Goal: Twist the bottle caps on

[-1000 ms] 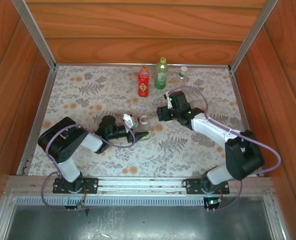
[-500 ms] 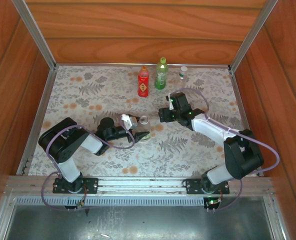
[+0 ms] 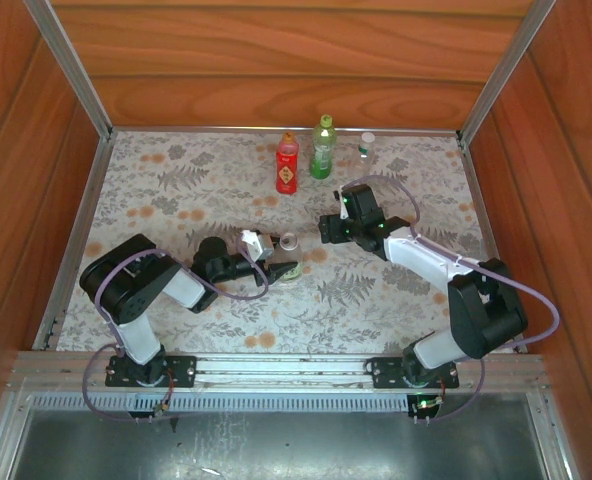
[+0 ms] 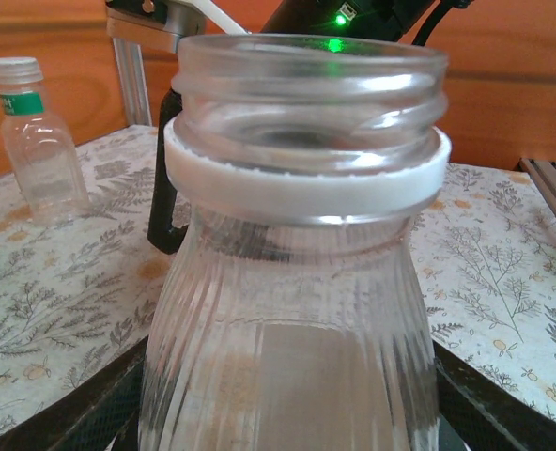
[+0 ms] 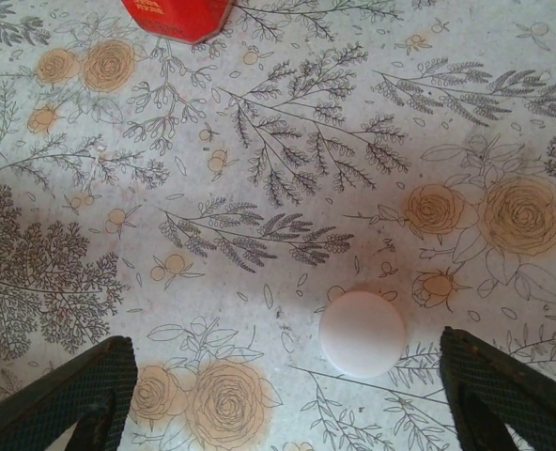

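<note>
The left jaws are closed on a clear bottle (image 4: 287,310). Their dark fingers (image 4: 81,404) press its ribbed sides from left and right. The bottle stands upright between them. Its mouth is open, with no cap on it, and a white ring (image 4: 306,183) sits around its neck.

Just past this bottle, ahead of the left jaws, is the right arm (image 4: 353,14) with a green light lit. Ahead and off to their left stands a small labelled bottle (image 4: 34,141) with a white top and a green band.

The right jaws are spread wide and hold nothing, with fingers (image 5: 90,395) pointing down at the counter (image 5: 259,188). A white cap (image 5: 362,334) lies flat on the flowered counter between them, nearer the right finger than the left and touching neither.

Ahead of the right jaws and a little left is the base of the red bottle (image 5: 175,14). Seen from above, it (image 3: 287,165) stands capped near the far edge, with the green bottle (image 3: 323,148) just beside it, also capped.
</note>
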Controlling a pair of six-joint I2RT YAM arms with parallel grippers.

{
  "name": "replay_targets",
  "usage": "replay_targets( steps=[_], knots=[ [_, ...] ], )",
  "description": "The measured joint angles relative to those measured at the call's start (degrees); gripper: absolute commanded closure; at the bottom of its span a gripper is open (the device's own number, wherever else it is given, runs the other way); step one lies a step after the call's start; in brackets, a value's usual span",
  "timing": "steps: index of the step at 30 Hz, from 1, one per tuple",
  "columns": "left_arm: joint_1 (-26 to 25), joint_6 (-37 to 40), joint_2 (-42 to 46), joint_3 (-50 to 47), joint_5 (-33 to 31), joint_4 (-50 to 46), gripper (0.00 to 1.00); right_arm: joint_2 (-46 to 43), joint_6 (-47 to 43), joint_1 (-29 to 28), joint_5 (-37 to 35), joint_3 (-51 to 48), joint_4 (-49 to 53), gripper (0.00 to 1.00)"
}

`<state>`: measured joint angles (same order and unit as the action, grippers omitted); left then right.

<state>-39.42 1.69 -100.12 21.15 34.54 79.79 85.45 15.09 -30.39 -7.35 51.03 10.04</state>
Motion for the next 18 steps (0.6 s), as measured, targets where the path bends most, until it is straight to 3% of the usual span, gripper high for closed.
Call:
replay_targets(
  steps=[18],
  knots=[
    [0.0, 0.0, 0.0, -0.1, 0.0, 0.2, 0.37, 13.8, 2.1, 2.3, 0.0, 5.1, 3.8, 0.4]
  ],
)
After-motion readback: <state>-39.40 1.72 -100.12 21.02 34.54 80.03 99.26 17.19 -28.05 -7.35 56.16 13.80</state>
